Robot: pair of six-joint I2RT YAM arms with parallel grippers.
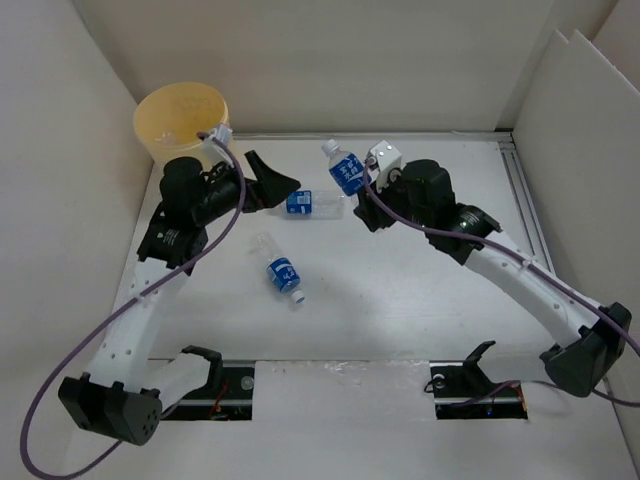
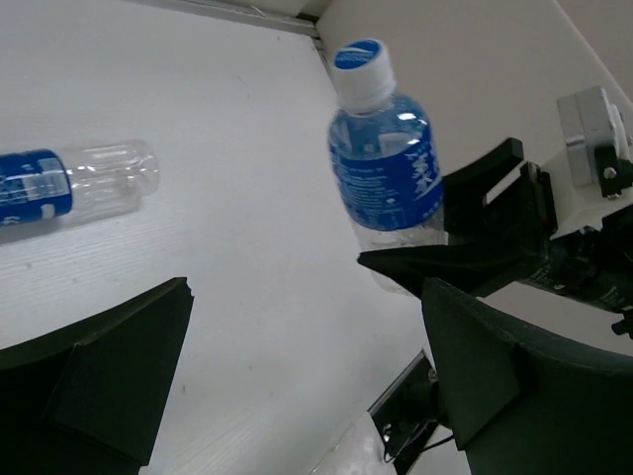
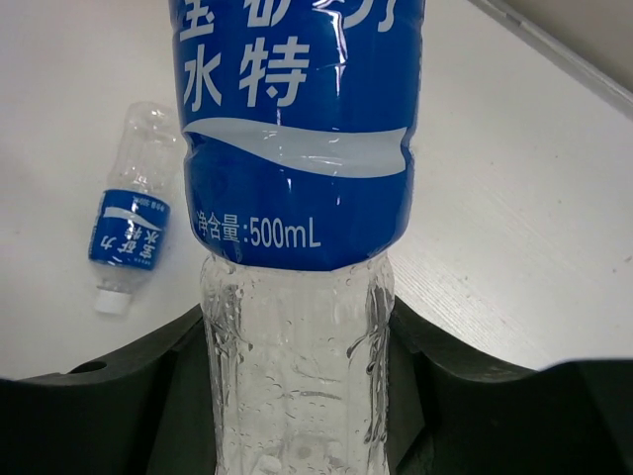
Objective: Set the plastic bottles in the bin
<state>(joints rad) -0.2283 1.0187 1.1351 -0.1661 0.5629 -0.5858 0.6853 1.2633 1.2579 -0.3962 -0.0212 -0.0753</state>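
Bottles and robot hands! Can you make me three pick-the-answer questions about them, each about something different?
1. Where does the yellow bin stand?
A. At the far left corner of the table
B. Between the arm bases
C. At the right edge

2. How many blue-labelled bottles show in the top view?
A. One
B. Three
C. Five

3. What is the right gripper doing?
A. Hanging open and empty
B. Reaching into the bin
C. Gripping a bottle

Answers:
1 A, the yellow bin sits up in the far left corner.
2 B, there is one held bottle and two lying on the table.
3 C, its fingers press both sides of the held bottle's clear lower body.
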